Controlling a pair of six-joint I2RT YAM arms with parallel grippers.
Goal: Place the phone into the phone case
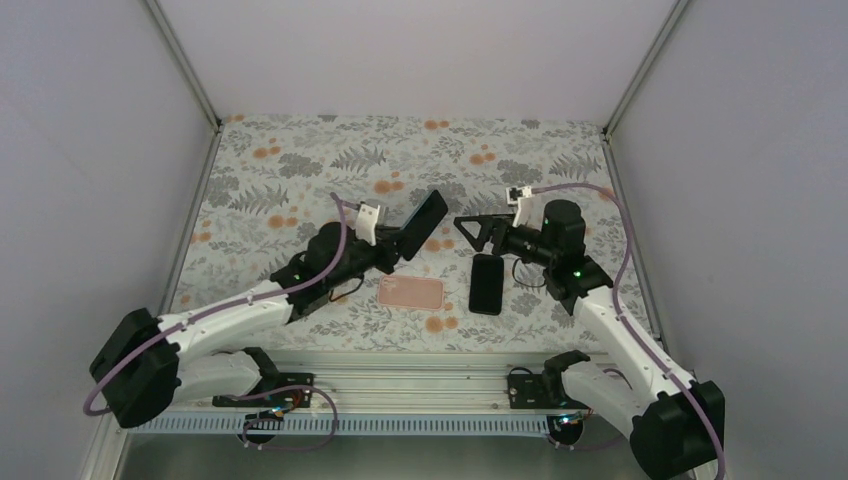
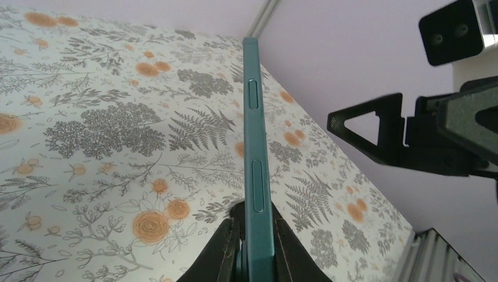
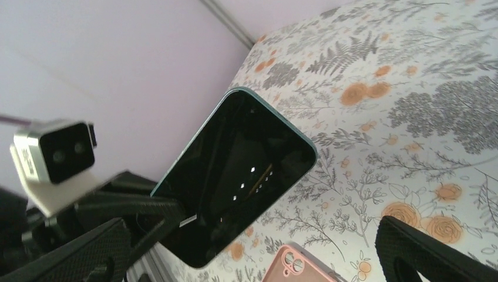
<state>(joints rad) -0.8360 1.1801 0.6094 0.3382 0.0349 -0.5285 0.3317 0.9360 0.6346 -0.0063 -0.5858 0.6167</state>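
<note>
My left gripper (image 1: pixel 388 250) is shut on the lower end of a teal phone (image 1: pixel 421 224) and holds it tilted up above the table. In the left wrist view the phone (image 2: pixel 255 147) stands edge-on between my fingers (image 2: pixel 226 252). In the right wrist view its black screen (image 3: pixel 235 176) faces the camera. A pink phone case (image 1: pixel 411 293) lies flat on the floral table, below the phone; its camera-cutout corner shows in the right wrist view (image 3: pixel 296 267). My right gripper (image 1: pixel 480 232) is open and empty, just right of the phone.
A black phone-like slab (image 1: pixel 487 283) lies flat right of the pink case, under the right wrist. White walls with metal corner posts (image 1: pixel 185 60) enclose the floral table (image 1: pixel 300 170). A metal rail (image 1: pixel 420 365) runs along the near edge.
</note>
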